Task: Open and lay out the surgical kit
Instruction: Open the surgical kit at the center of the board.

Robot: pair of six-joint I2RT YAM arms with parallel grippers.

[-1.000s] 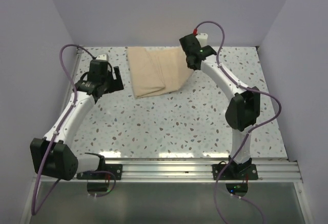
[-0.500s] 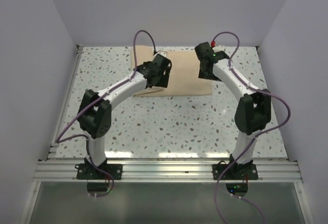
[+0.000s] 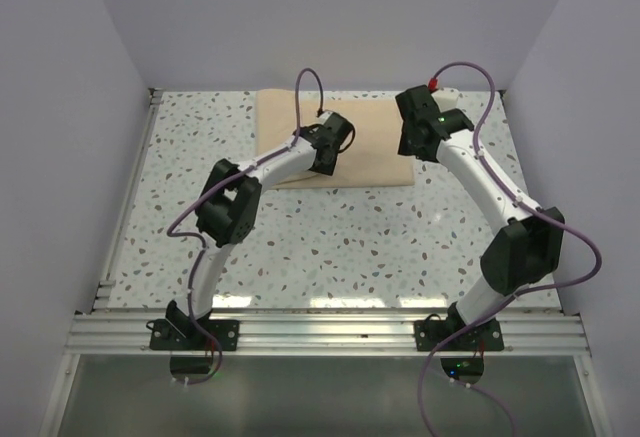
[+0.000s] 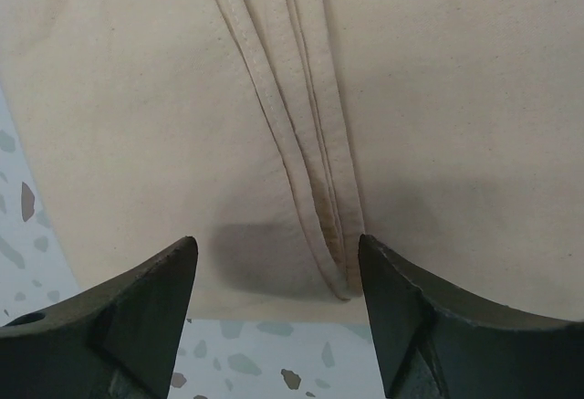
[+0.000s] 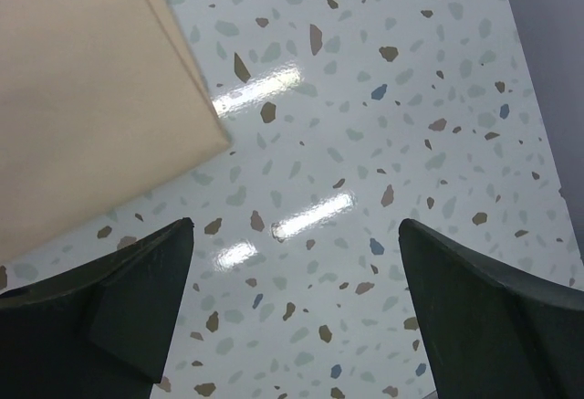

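Top external view: you have the tan cloth wrap (image 3: 375,157) lying flat at the upper middle of the frame on the speckled desk (image 3: 350,247), its far edge near the back wall (image 3: 330,17). Both arms reach to it. Your left end effector (image 3: 335,147) sits over the wrap's left-centre part. Your right end effector (image 3: 417,142) sits at the wrap's right edge. From this height you cannot read either opening.

Left wrist view: this gives you what the overhead does not. The two dark fingers (image 4: 128,317) stand well apart, with nothing between them and only cloth below. Layered hemmed edges (image 4: 310,143) run from the top centre of the frame down to the wrap's near edge and end between the fingers. A soft shadow (image 4: 251,244) lies on the cloth just left of that end. A strip of desk shows along the bottom. You cannot tell whether the fingertips touch the cloth.

Right wrist view: the fingers are spread wide and hold nothing. Under the gap is bare desk with bright reflections. One corner of the wrap fills the upper left of the frame, near the left finger but apart from it.

Container: the wrap is folded shut in every view, so its contents are hidden.
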